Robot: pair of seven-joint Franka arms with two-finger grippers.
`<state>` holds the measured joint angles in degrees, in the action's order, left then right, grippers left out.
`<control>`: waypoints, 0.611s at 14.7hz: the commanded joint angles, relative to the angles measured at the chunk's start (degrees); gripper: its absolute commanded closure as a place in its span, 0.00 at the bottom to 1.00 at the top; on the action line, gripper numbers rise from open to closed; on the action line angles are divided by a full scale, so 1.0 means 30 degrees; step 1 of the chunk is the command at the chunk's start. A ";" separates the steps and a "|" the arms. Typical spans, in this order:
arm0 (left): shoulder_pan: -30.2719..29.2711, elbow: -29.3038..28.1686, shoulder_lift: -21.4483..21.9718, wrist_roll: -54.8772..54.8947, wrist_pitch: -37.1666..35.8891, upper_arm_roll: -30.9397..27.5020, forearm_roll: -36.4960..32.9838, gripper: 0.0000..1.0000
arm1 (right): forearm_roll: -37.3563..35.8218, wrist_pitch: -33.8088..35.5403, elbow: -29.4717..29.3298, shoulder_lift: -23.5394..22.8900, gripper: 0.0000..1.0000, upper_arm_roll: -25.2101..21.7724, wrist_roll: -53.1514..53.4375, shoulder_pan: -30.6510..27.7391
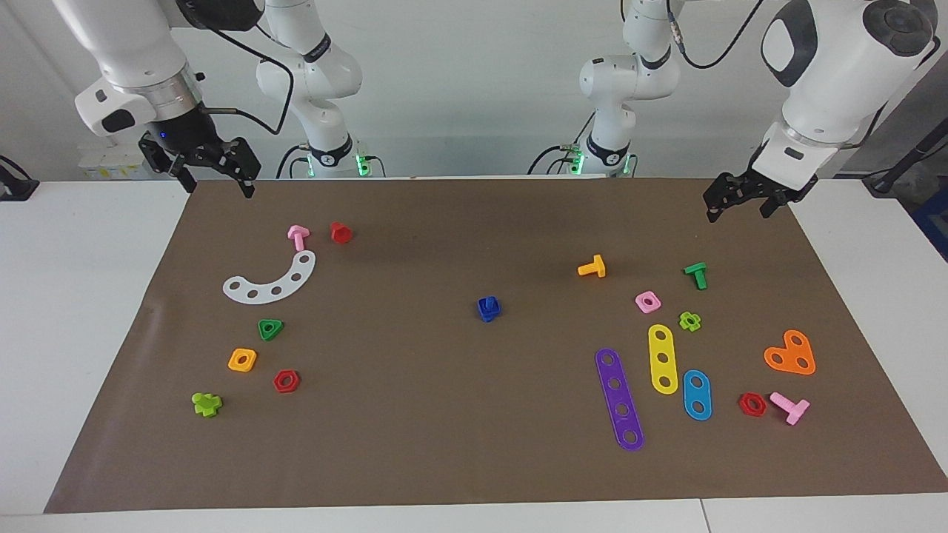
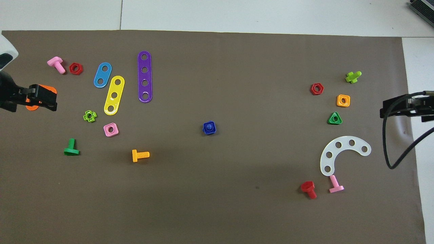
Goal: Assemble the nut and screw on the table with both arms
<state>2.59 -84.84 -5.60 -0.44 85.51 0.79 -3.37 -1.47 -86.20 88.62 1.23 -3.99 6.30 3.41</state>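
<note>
Left hand [image 1: 740, 203] is up in the air over the mat's edge at the left arm's end of the desk [image 1: 89, 311], fingers apart, holding nothing. In the overhead view it [image 2: 42, 98] covers part of the orange heart-shaped plate [image 2: 32, 107]. Right hand [image 1: 215, 174] hangs over the mat corner by its own base at the right arm's end, also spread open & empty; that arm waits.

Blue nut [image 1: 488, 311] sits mid-mat, well apart from both hands, w/ the blue screw [image 1: 487, 303] standing in it, shaft end showing through the centre hole in the overhead view [image 2: 209, 126]. Nothing touches the pair.

Toward the left arm's end: orange bolt [image 1: 592, 267], green bolt [image 1: 696, 275], pink square nut [image 1: 648, 301], lime cross nut [image 1: 690, 320], then farther from the robots the yellow strip [image 1: 663, 358], purple strip [image 1: 619, 398], blue strip [image 1: 697, 394], a red hex nut [image 1: 752, 404] just beside a pink bolt [image 1: 790, 407].

Toward the right arm's end: another pink bolt [image 1: 298, 236] & red screw [image 1: 341, 232] near the robots, white curved plate [image 1: 272, 281] just beside them, then green triangular nut [image 1: 270, 329], orange-yellow square nut [image 1: 242, 360], second red hex nut [image 1: 286, 381], lime cross bolt [image 1: 207, 403] farthest out.
</note>
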 commanded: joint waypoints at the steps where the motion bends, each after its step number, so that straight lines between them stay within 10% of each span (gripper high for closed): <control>1: -0.0073 0.0155 0.0136 0.0702 0.0264 -0.0088 -0.0110 0.00 | 0.0079 -0.0007 0.0341 0.0350 0.00 -0.0104 -0.0429 0.0036; 9: -0.0219 -0.0136 0.0224 0.0673 0.1554 -0.0059 0.1356 0.00 | 0.0079 -0.0007 0.0341 0.0321 0.00 -0.0104 -0.0429 0.0036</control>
<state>2.58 -84.59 -5.55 0.80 88.49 0.69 -0.99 -1.47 -86.20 88.62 1.24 -3.99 6.30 3.41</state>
